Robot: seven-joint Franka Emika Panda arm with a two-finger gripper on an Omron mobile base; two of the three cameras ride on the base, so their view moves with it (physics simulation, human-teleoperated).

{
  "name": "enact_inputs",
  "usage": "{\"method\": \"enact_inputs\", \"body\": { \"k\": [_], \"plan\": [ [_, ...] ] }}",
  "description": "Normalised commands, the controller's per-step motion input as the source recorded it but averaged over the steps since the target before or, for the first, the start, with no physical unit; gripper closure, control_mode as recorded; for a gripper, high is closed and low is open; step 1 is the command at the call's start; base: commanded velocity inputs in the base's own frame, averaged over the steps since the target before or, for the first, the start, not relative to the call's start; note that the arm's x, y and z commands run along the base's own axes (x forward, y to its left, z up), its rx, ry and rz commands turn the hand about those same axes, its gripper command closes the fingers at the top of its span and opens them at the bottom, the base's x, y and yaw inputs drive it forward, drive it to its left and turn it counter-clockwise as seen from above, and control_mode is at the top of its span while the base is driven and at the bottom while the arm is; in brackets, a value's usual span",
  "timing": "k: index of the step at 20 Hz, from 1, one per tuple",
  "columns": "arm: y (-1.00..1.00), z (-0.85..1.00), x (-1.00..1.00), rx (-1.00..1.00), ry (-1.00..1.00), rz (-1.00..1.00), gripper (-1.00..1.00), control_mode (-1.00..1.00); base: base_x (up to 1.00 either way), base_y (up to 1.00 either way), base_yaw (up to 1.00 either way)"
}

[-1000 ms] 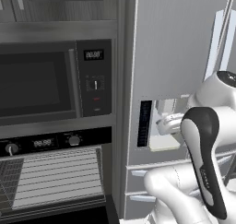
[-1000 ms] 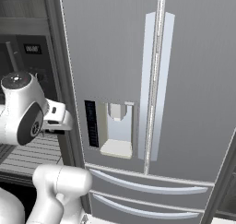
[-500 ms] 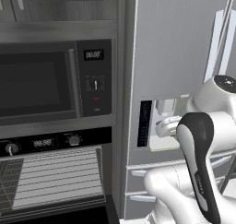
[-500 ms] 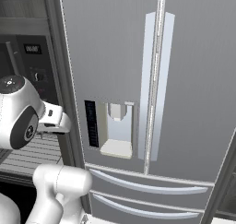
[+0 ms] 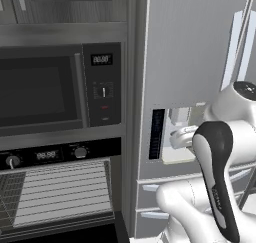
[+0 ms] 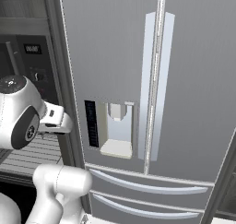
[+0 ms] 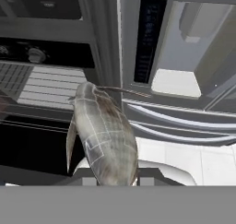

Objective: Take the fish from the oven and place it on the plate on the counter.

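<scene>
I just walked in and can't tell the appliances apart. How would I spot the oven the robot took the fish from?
Start at the tall silver fridge; left of it a dark column holds two appliances. The upper one, with a dark window and side control panel, is the microwave. The oven sits below it, set apart by round knobs and pale wire racks showing inside.

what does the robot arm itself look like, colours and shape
The arm is glossy white, built of rounded, bulbous segments. One link carries a long dark grey to black strip running down its length with faint small lettering. A joint cap on top is dark and round. A white, blocky wrist piece sticks out sideways. No loose cables show.
</scene>
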Motion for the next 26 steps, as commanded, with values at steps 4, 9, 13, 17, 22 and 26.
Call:
{"method": "enact_inputs", "body": {
  "k": [4, 9, 13, 17, 22, 26],
  "plan": [
    [-0.40, 0.00, -0.06, 0.01, 0.00, -0.06, 1.00, -1.00, 0.00, 0.00, 0.00],
    [0.00, 0.00, 0.00, 0.00, 0.00, 0.00, 1.00, 1.00, -0.15, -0.52, -0.11],
    [0.00, 0.00, 0.00, 0.00, 0.00, 0.00, 1.00, 1.00, -0.35, -0.56, -0.18],
    [0.00, 0.00, 0.00, 0.00, 0.00, 0.00, 1.00, 1.00, -0.38, -0.73, -0.21],
    [0.00, 0.00, 0.00, 0.00, 0.00, 0.00, 1.00, 1.00, -0.31, -0.99, -0.12],
    [0.00, 0.00, 0.00, 0.00, 0.00, 0.00, 1.00, 1.00, 0.00, -1.00, 0.00]
  ]
}}
